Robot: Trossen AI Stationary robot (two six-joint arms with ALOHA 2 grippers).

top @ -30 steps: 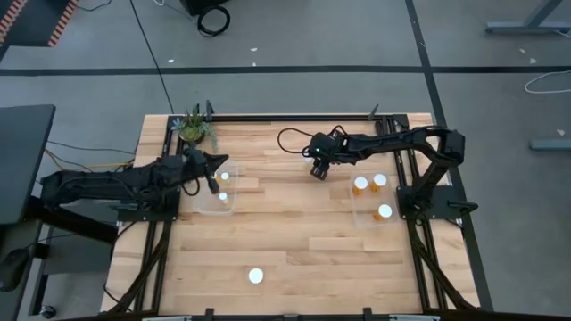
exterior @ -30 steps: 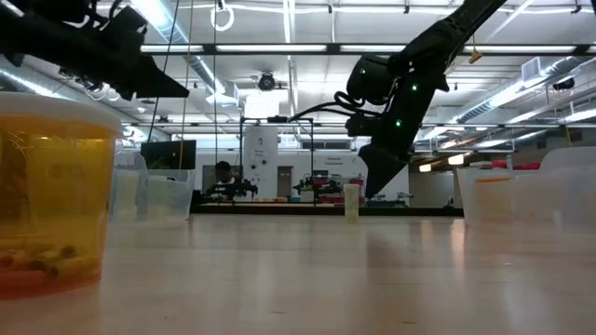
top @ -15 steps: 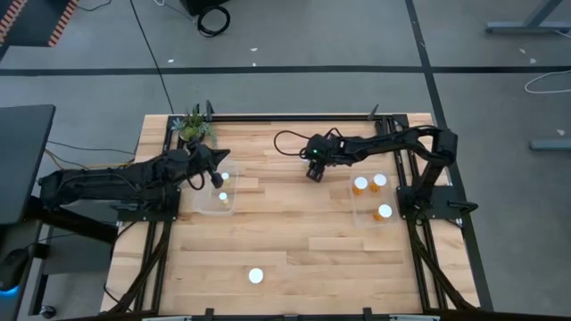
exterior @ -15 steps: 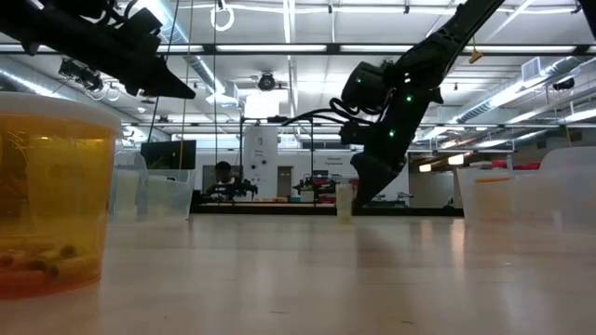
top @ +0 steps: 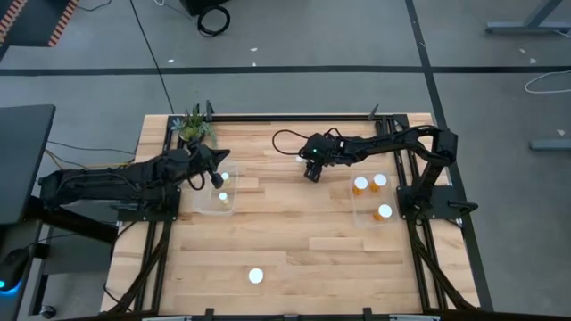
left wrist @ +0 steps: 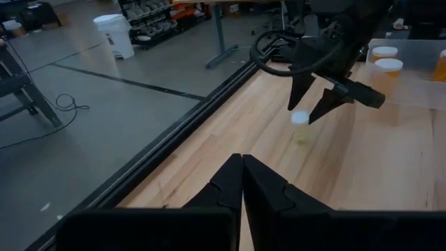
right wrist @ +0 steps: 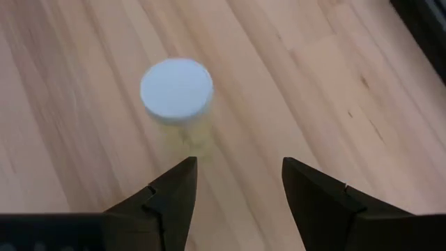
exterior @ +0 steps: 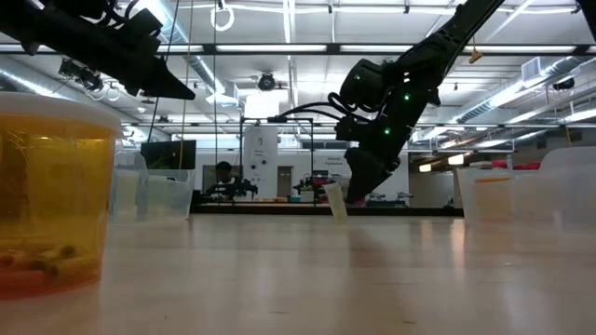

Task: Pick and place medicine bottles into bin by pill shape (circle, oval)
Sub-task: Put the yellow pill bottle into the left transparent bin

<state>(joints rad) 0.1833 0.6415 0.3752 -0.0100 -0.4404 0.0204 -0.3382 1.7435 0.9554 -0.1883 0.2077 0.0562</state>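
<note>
Table: a light wooden top fills the middle of the high view, with black rails along its left and right edges and grey floor around it.
Left arm: dark, reaching in from the left edge of the high view toward the upper left of the table.
Right arm: dark, bent in from the right edge toward the upper middle of the table.
Left bin: clear plastic, left of centre in the high view; two white caps show inside it.
Right bin: clear plastic, right of centre; three amber bottles with white caps stand in it.
Potted plant: green, at the table's upper left corner.
Left gripper: fingers pressed together, nothing between them — it hangs over the left bin's upper edge.
Right gripper: fingers apart and empty, hovering just beside the small bottle at upper centre of the table.
Near bottle: a big amber shape at the left edge of the low view, close to the camera; in the high view its white cap sits at lower centre.
Small bottle: white cap, pale body, on bare wood just ahead of the right gripper's fingertips — leaning in the low view, whether touched I cannot tell.
</note>
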